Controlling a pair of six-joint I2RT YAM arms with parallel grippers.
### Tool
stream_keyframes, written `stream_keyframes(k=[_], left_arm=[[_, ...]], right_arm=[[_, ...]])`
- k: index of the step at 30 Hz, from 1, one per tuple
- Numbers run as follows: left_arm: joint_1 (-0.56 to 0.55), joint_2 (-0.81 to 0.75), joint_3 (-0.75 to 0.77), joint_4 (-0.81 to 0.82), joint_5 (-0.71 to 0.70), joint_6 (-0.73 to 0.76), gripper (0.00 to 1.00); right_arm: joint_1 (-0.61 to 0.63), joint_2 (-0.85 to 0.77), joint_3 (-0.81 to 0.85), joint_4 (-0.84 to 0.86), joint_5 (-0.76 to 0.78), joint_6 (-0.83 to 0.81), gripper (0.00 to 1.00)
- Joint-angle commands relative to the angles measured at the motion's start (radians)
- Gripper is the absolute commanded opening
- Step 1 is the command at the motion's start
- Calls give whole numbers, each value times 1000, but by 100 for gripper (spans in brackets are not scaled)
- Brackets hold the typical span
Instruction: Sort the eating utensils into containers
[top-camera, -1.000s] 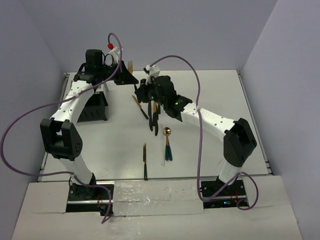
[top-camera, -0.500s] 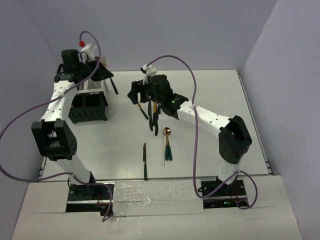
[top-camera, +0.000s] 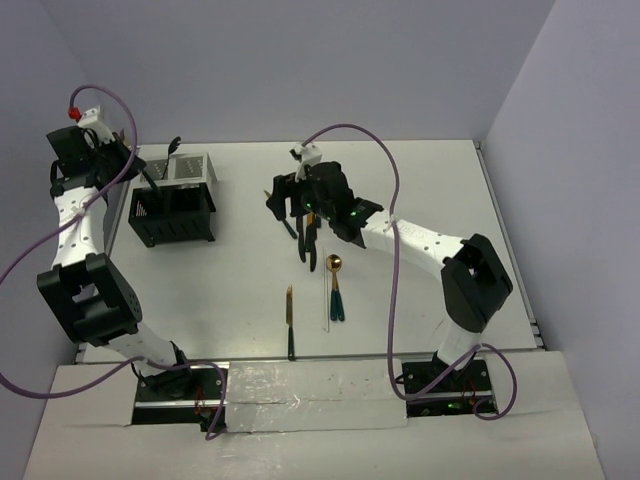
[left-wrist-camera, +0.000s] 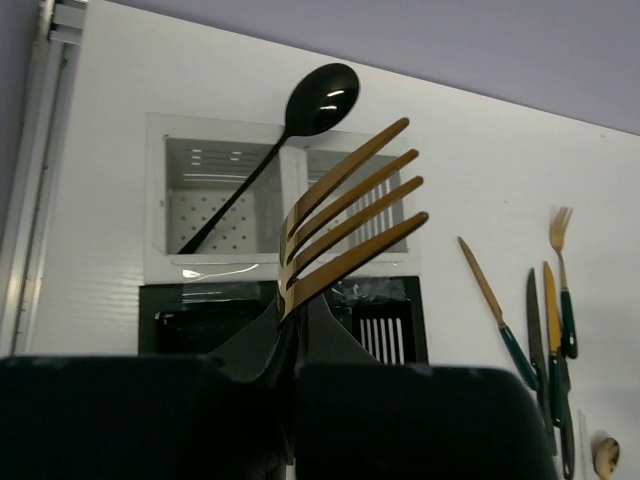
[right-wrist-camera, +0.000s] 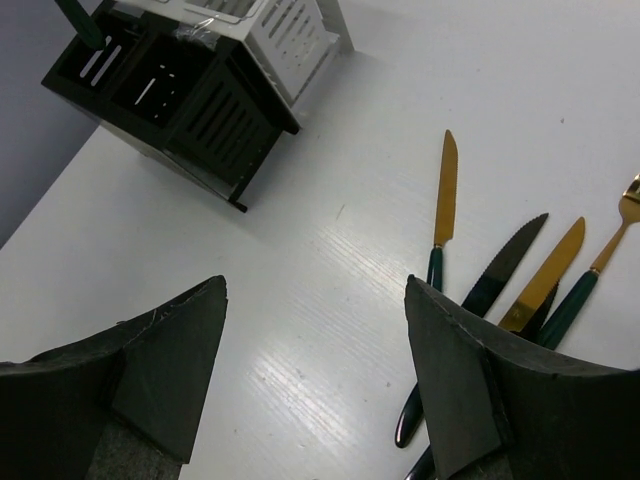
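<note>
My left gripper is shut on a gold fork, tines pointing up and away, above the containers, a black caddy with perforated silver panels. An all-dark spoon stands in one back compartment. In the top view the left gripper is up at the caddy's left side. My right gripper is open and empty, high over bare table, its right finger beside a gold knife, a dark knife, another gold knife and a fork.
Nearer the arms lie a gold-headed spoon, a thin white stick and a lone knife. The table's raised rails run along the left edge and right edge.
The left arm has swung from the table's middle back to the far left with the fork, past the caddy. The right gripper has opened wide and shifted slightly by the utensil cluster.
</note>
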Motion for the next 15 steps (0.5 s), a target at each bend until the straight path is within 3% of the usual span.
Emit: stream_keyframes(k=[1,10,15], left_arm=[[19,-36,-12,97,-58,52,0],[31,21,-113,228,-61,124,0],[31,64,-162,288,-4,81,0]], right_arm=[[-14,-58,-12,51,-9,10,79],[-25,-49,-28,53,5,27,79],[-52,26,46,-70,42,88,78]])
